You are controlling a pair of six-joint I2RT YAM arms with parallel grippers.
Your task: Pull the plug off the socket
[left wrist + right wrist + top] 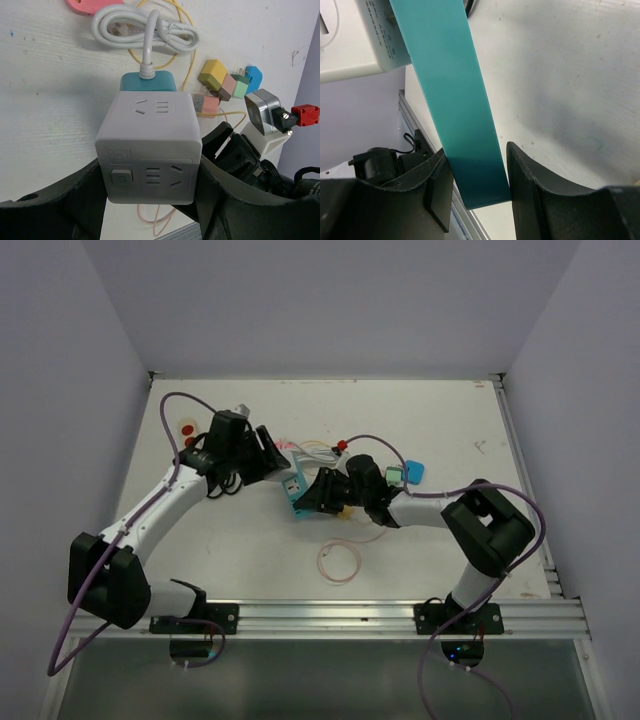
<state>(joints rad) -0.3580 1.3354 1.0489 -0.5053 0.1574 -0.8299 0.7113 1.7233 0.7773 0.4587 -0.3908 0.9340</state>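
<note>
The place was a robotics lab test cell. A flat white bench point(250, 540), scuffed and flecked with small marks, was boxed in on three sides by plain pale-grey partition walls point(330, 300). Along its near edge ran a silver slotted aluminium rail point(330, 617). My black-and-white left arm point(150, 505) and right arm point(430, 510) were bolted to that rail on black base plates point(195, 620). Thin purple cables point(57, 650) looped out from the bases. A loose cluster of small coloured plastic plug adapters point(220, 82) lay on the bench.
</note>
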